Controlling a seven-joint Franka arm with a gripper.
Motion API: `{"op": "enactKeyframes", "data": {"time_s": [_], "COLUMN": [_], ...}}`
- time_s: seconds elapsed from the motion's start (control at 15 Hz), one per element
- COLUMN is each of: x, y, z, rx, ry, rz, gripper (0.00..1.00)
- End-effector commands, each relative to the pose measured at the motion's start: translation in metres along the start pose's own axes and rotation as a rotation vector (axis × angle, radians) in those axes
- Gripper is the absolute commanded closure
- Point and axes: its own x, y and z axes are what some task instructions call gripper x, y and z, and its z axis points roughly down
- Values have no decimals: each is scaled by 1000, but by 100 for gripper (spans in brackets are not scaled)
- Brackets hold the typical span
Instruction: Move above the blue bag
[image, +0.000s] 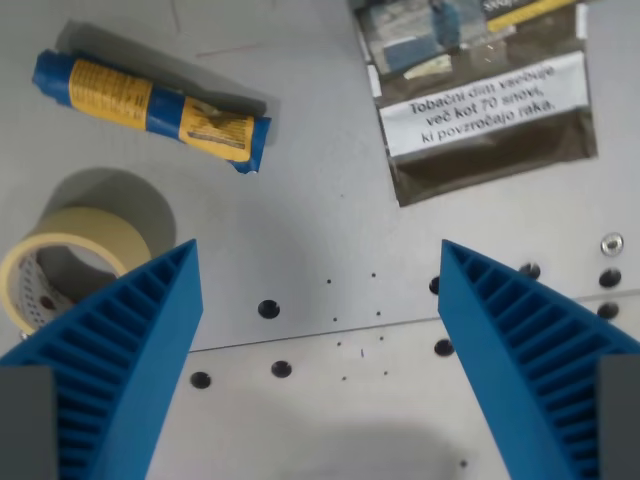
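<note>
Hand (320, 290): two blue ribbed fingers (120, 360), one at lower left of the frame, one at lower right, spread wide apart with nothing between them but bare table (320, 210).

Blue bag (150, 110): rolled into a tube, blue with yellow printed panels, lying aslant at upper left, well apart from both fingers.

Tape roll (70, 262): pale yellow, lying flat at the left edge, partly hidden behind the left-hand finger.

Pouch (480, 100): dark brown with a white warning label, lying flat at upper right, cut off by the top edge.

Table: grey metal, a seam crossing the lower part, scattered dark holes (268, 309), and one bright screw (612, 243) at the right edge.
</note>
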Motion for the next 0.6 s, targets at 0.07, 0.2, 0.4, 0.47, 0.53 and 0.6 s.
{"op": "enactKeyframes", "data": {"time_s": [0.07,0.2,0.4,0.47,0.53,0.6], "x": [-5,-5,-5,-5,-5,-4], "y": [-6,-11,-21,-24,-28,-31], "z": [13,22,37,42,47,51], "rx": [22,21,18,18,17,17], "ry": [85,90,93,92,92,92], "rz": [-274,-340,-440,-474,-507,-540], "gripper": [0,0,0,0,0,0]}}
